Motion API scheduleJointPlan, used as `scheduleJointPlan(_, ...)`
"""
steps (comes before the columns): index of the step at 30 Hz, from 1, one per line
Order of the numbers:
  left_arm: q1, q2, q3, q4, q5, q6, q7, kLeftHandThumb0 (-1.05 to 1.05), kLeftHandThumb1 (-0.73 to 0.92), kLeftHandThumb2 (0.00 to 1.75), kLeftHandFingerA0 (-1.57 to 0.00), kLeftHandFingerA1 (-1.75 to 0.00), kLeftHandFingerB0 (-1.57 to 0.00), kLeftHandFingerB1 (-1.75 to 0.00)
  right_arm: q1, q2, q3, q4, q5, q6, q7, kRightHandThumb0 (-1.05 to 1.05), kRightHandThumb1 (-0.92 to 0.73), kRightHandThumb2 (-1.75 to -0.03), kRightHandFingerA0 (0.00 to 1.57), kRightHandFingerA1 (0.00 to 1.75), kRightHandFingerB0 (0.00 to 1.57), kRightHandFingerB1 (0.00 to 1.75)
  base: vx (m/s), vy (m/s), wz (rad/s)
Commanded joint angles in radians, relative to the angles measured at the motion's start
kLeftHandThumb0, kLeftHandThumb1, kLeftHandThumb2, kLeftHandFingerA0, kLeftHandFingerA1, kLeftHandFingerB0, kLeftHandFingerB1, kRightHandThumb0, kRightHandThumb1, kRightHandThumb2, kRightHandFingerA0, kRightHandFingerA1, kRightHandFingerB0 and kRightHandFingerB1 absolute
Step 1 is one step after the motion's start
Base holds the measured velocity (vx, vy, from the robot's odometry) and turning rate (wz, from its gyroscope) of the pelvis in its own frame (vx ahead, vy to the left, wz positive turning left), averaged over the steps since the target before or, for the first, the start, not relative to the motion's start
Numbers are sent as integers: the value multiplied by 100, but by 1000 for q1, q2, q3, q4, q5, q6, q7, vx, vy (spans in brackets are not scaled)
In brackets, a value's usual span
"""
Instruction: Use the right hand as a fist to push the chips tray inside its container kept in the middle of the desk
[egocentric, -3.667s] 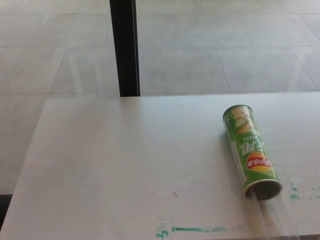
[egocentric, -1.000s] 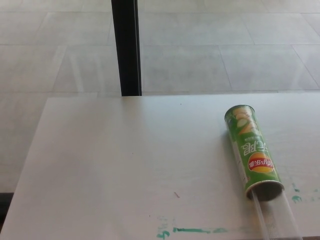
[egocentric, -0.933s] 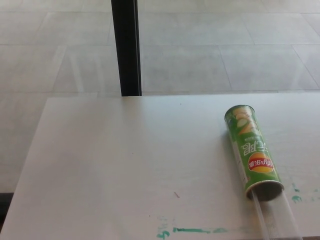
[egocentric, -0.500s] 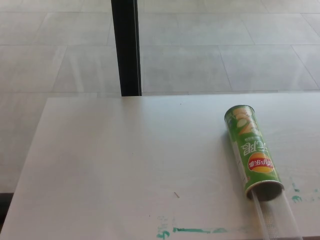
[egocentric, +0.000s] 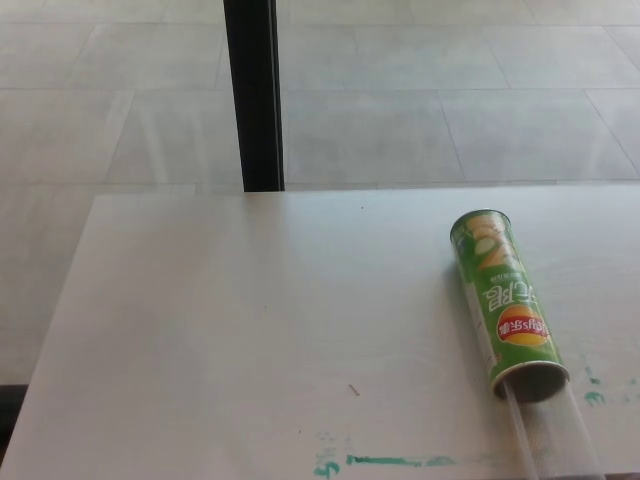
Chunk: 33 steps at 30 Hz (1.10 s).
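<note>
A green chips can (egocentric: 505, 300) lies on its side on the right part of the white desk (egocentric: 250, 330), its open mouth facing the near edge. A clear plastic tray (egocentric: 555, 440) sticks out of that mouth and runs down to the bottom edge of the picture. Neither of my hands shows in the head view.
A black post (egocentric: 254, 95) stands behind the desk's far edge, over a grey tiled floor (egocentric: 420, 90). Green paint smears (egocentric: 390, 461) mark the desk near its front edge. The desk's left edge drops off at the picture's left.
Only a slight shift of the whole picture since the earliest frame; the can and tray lie where they were.
</note>
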<state>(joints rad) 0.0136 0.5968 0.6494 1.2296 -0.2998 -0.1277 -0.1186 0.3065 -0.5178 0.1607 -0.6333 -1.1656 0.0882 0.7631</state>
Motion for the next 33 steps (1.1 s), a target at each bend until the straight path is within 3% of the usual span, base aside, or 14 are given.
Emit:
scheduleJointPlan(1,-1,14,-6,-7,-8,-24,11,-75,92,67,-59,-61,-53,-51,2,9,10,27,-26,-7,-56,-64,-72,-61,95,83,62,48,0,0,0)
scheduleJointPlan(3,1,14,-9,-3,-5,-29,14,-76,92,68,-59,-60,-53,-50,9,-8,7,34,-38,-13,-57,-65,-74,-62,94,89,60,47,0,0,0)
scheduleJointPlan(4,1,15,-9,-1,-6,-29,13,-76,92,68,-60,-60,-53,-50,8,-14,5,36,-40,-15,-56,-66,-74,-62,86,84,59,49,0,0,0)
scheduleJointPlan(6,3,15,-10,-1,-6,-30,14,-76,92,68,-60,-60,-53,-50,8,-15,1,37,-34,-16,-61,-66,-74,-62,86,84,59,49,0,0,0)
scheduleJointPlan(7,3,14,-10,0,-7,-32,15,-76,92,68,-60,-60,-53,-50,7,-17,-3,32,-35,-16,-59,-66,-74,-62,92,101,58,48,0,0,0)
scheduleJointPlan(8,7,9,-9,-8,-9,-34,16,-76,92,68,-60,-62,-53,-51,8,-17,-10,19,-39,-8,-45,-65,-74,-62,88,90,57,46,0,0,0)
scheduleJointPlan(9,8,9,-9,-4,-8,-38,13,-76,92,68,-60,-62,-53,-51,7,-10,-18,16,-41,-2,-55,-64,-73,-62,94,100,56,45,0,0,0)
scheduleJointPlan(11,5,8,-5,-1,-13,-33,15,-77,92,67,-60,-62,-54,-51,3,-10,-20,13,-59,-7,-66,-65,-75,-62,95,100,55,43,0,0,0)
scheduleJointPlan(16,9,8,-8,4,-10,-39,8,-77,92,68,-59,-61,-52,-49,-12,-11,-25,11,-52,-14,-58,-65,-76,-63,94,91,52,43,0,0,0)
scheduleJointPlan(20,10,9,-7,8,-10,-35,14,-77,91,67,-61,-62,-52,-49,-29,-15,-26,15,-53,-21,-61,-68,-78,-63,100,115,50,43,0,0,0)
scheduleJointPlan(33,16,2,-19,-4,-6,-36,21,-75,92,68,-58,-62,-54,-50,-93,17,-6,66,-44,-17,-94,-65,-76,-63,101,114,47,42,0,0,0)
